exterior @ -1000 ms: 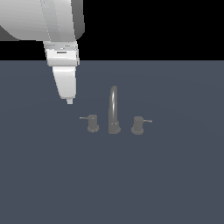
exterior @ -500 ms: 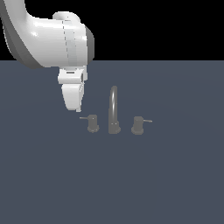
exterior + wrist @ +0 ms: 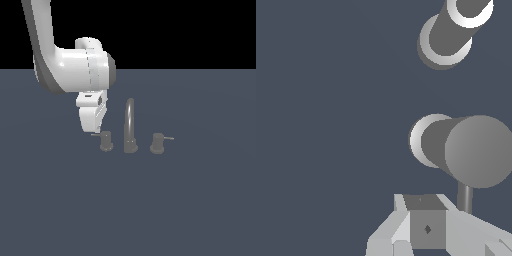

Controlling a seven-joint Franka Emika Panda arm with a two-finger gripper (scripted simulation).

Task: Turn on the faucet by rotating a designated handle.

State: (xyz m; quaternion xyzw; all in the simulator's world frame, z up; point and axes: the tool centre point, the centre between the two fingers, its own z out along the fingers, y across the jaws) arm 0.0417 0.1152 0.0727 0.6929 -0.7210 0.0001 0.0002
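on the exterior view's left of the faucet (image 3: 130, 125), the handle (image 3: 105, 141) is standing with its thin rod pointing toward the gripper (image 3: 89, 131), which is hanging just beside the rod's tip. whether the fingers are apart or together cannot be told. the twin knob (image 3: 157, 143) is sitting beyond the spout.

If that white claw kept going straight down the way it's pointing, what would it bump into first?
Probably the thin lever rod of the handle: the gripper points down with its tip right at that rod. Depth is unclear; if it is offset, it would meet the grey surface instead.
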